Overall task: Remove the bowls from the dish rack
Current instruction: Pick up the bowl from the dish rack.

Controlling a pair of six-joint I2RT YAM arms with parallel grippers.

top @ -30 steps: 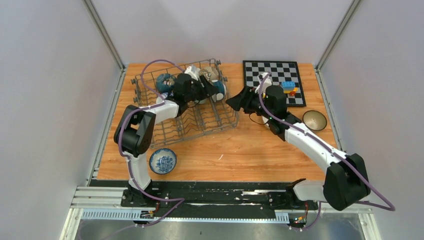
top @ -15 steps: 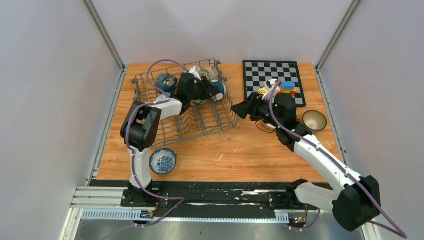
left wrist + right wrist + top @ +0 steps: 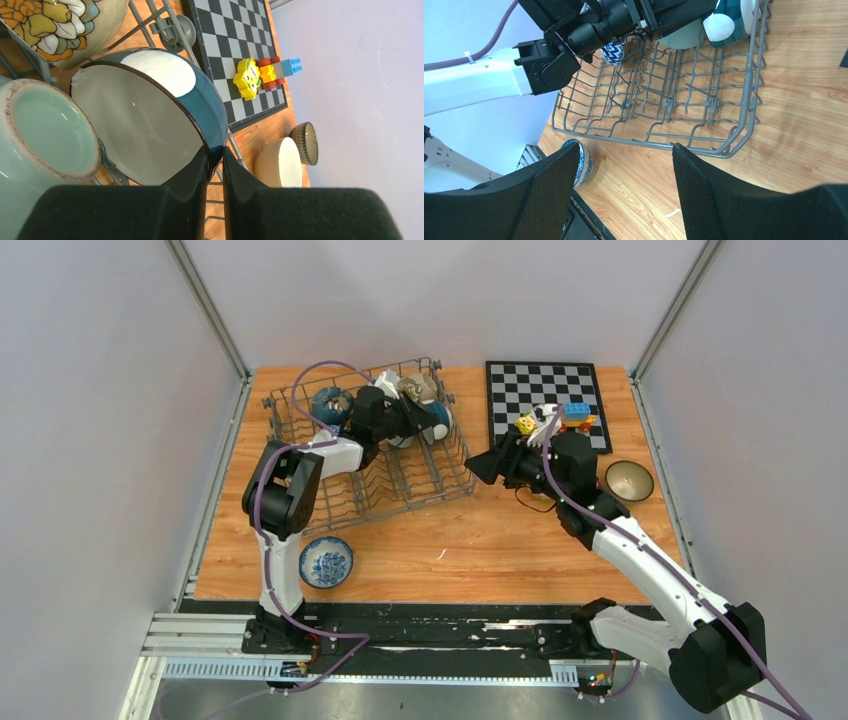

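Observation:
The grey wire dish rack (image 3: 400, 475) stands at the back left of the table. Several bowls stand in its far end: a dark teal one (image 3: 329, 403), a beige floral one (image 3: 421, 388) and a teal-and-white one (image 3: 439, 419). My left gripper (image 3: 215, 156) is shut on the rim of the teal-and-white bowl (image 3: 150, 120), one finger inside and one outside. A pale green bowl (image 3: 45, 135) leans beside it. My right gripper (image 3: 624, 195) is open and empty, high above the table at the rack's right near corner (image 3: 734, 142).
A blue-and-white bowl (image 3: 326, 562) sits on the table at the front left. A brown bowl (image 3: 629, 480) and a cream bowl (image 3: 277, 162) sit at the right. The chessboard (image 3: 545, 400) with toy blocks (image 3: 575, 414) lies at the back right.
My right gripper has drawn back a little, to the right and nearer, away from the rack's right side. My left arm's elbow has shifted; its gripper stays at the teal-and-white bowl.

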